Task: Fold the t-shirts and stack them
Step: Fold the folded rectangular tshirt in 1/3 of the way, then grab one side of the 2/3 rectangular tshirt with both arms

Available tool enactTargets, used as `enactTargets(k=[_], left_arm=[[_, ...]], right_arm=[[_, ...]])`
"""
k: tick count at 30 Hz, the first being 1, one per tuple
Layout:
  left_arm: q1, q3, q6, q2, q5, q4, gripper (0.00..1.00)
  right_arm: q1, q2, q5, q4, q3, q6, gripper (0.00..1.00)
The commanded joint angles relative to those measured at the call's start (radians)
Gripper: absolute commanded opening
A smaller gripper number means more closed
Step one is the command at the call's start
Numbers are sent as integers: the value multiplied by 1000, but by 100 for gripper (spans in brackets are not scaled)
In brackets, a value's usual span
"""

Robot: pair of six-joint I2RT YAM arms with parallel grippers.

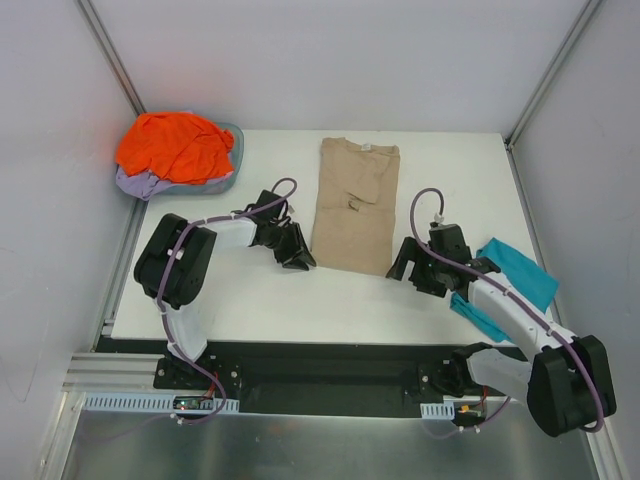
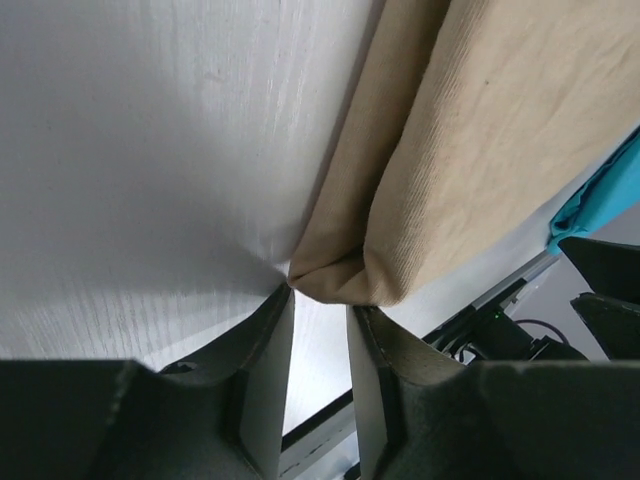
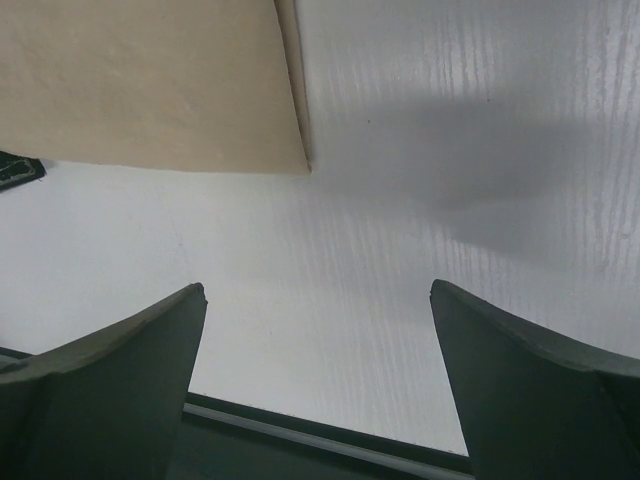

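Observation:
A tan t-shirt [image 1: 355, 205], folded into a long strip, lies in the middle of the table. My left gripper [image 1: 298, 258] is at its near left corner. In the left wrist view the gripper [image 2: 320, 300] has a narrow gap, and the folded tan corner [image 2: 340, 280] sits right at the fingertips, not between them. My right gripper [image 1: 408, 268] is wide open and empty beside the near right corner [image 3: 150, 80]; bare table shows between its fingers [image 3: 318, 290]. A teal t-shirt [image 1: 515, 280] lies at the right, partly under the right arm. An orange t-shirt [image 1: 175, 145] lies piled on a lavender one [image 1: 135, 182].
The orange and lavender shirts sit in a shallow teal-grey basin [image 1: 232, 160] at the far left corner. White walls enclose the table on three sides. The table's near edge and a black rail run on the near side of both grippers [image 3: 320, 440].

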Motion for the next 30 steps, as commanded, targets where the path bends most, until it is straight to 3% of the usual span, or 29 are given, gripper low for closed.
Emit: enactTargets(k=[1,3,7,17,27,30], left_arm=[[-10,45,9,27,1,3,25],[-10,54,13,39,5,5,22],[-10,74,26,55,8,3,0],[-12,39,62,15,-15,21,0],[-10,38,53,52,7,38,0],[-10,35,55,44,7,37,0]], right_arm=[[-1,24,-27,33,41,-9,99],[-1,41,-33,36,47,-15,99],[-1,86,-30,41,61,-26,97],[-3,242,-56,67,146,-17,88],[-1,417,-130,78,227,6,50],[-4,419,-140,81,203,18,49]])
